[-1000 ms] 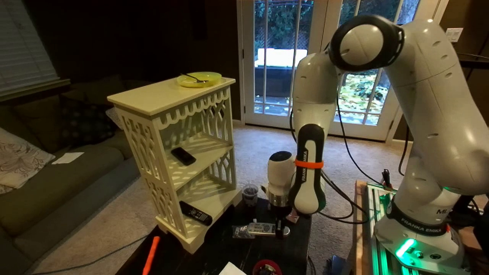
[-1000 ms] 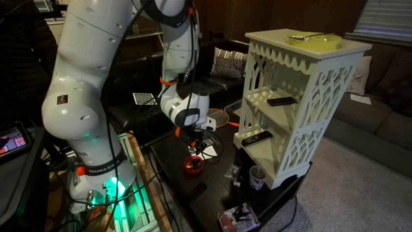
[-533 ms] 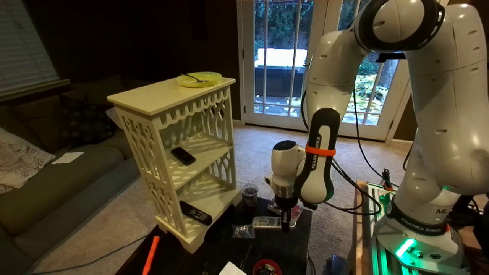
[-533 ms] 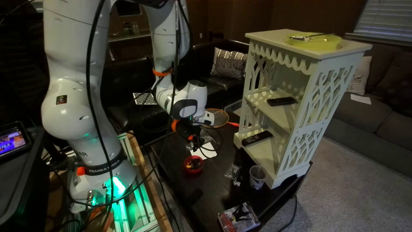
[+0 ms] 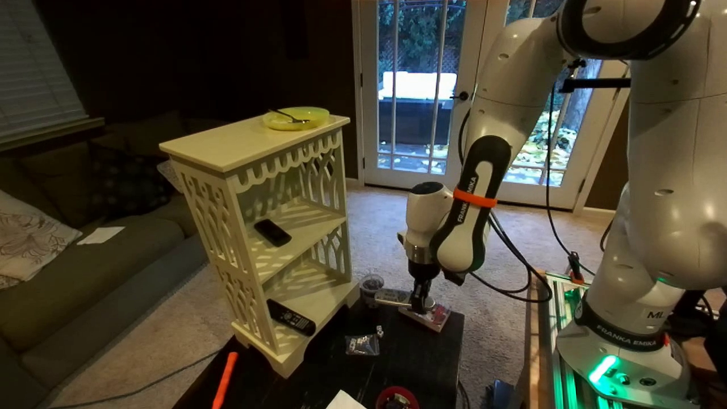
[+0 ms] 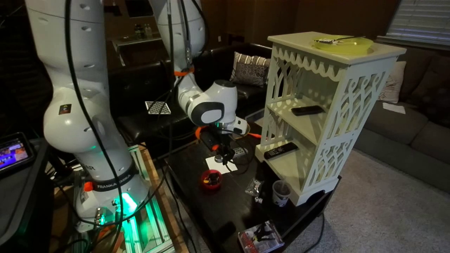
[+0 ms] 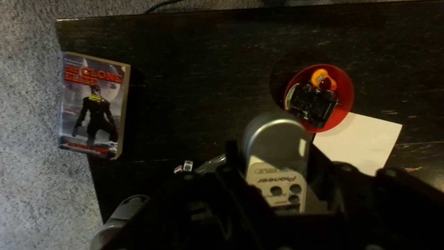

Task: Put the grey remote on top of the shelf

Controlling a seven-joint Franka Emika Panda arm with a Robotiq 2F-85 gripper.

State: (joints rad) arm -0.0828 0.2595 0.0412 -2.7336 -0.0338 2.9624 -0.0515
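Observation:
The grey remote (image 5: 391, 296) is held in the air above the dark table. It also shows in an exterior view (image 6: 240, 151) and, close up with its rounded end forward, in the wrist view (image 7: 275, 166). My gripper (image 5: 420, 304) is shut on it, with a finger on each long side (image 7: 272, 152); the remote's far part is hidden behind the gripper body in the wrist view. The cream-white shelf (image 5: 227, 142) stands on the table, apart from the gripper, its flat top well above the remote. It shows in both exterior views (image 6: 293, 39).
A yellow-green plate (image 5: 313, 118) with a fork sits on part of the shelf top. Black remotes lie on the middle tier (image 5: 272, 232) and bottom tier (image 5: 291, 317). A cup (image 6: 281, 193), book (image 6: 261, 237), plastic bag (image 6: 254, 187), red bowl (image 7: 343, 107) and white paper (image 7: 364, 142) are on the table.
My gripper has risen with the grey remote held in it, higher above the table. The arm's elbow has also gone up. The shelf and the table objects have not moved.

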